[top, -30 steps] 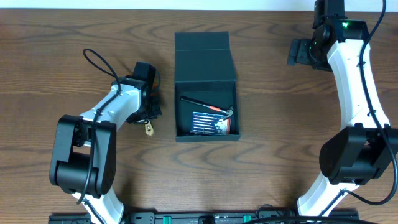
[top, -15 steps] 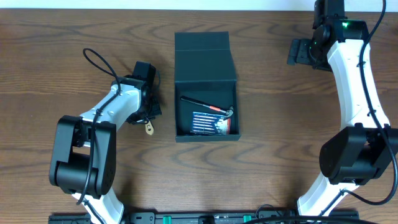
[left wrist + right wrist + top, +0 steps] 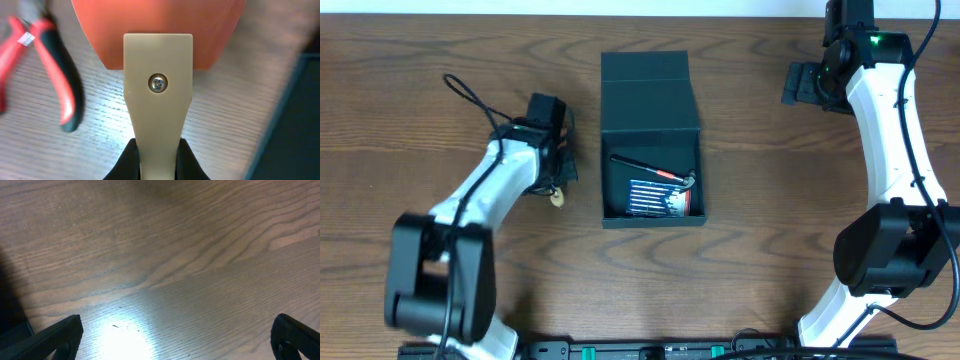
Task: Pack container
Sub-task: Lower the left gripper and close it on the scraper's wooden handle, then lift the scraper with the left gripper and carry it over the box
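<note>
The dark teal container [image 3: 650, 115] stands open in the middle of the table, its flap lid [image 3: 645, 68] folded back at the far end. Inside lie a black-and-red hand tool [image 3: 652, 169] and a striped pack [image 3: 656, 197]. To its left, my left gripper [image 3: 553, 182] [image 3: 157, 160] is shut on the cream handle of a tool [image 3: 158, 85] with an orange head [image 3: 158, 30]; its cream end [image 3: 558, 198] pokes out below the fingers. My right gripper [image 3: 810, 85] [image 3: 175, 337] stands open over bare wood at the far right.
Red-and-black pliers [image 3: 52, 70] lie on the wood just left of the held tool in the left wrist view; the arm hides them from overhead. The container's dark wall [image 3: 295, 125] fills that view's right edge.
The left arm has risen and shifted slightly toward the far side, carrying the cream-handled tool with it. The right arm has not moved.
</note>
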`<act>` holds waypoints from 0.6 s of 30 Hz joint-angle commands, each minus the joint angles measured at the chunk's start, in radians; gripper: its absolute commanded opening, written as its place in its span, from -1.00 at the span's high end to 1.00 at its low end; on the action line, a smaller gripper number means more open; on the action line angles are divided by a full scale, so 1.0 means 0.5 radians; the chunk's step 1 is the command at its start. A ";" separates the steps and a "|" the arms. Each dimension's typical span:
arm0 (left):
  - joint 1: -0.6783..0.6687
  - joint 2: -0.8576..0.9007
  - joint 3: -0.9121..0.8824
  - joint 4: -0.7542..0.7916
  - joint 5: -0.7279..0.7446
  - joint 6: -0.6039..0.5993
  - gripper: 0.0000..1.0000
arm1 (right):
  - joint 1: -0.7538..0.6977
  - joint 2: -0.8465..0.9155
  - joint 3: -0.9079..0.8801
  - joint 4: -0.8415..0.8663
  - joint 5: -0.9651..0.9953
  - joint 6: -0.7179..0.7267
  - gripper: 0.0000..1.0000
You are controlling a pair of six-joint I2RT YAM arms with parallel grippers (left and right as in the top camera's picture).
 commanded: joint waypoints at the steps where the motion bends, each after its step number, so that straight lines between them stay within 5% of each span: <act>1: 0.005 -0.196 -0.004 0.001 -0.014 0.063 0.89 | -0.008 -0.027 0.041 -0.003 0.019 0.037 -0.98; 11: 0.005 -0.572 -0.004 0.000 -0.002 0.121 0.88 | -0.008 -0.027 0.041 -0.002 0.019 0.037 -0.99; 18: 0.005 -0.768 -0.004 0.030 0.304 0.588 0.88 | -0.008 -0.027 0.041 -0.002 0.019 0.037 -0.99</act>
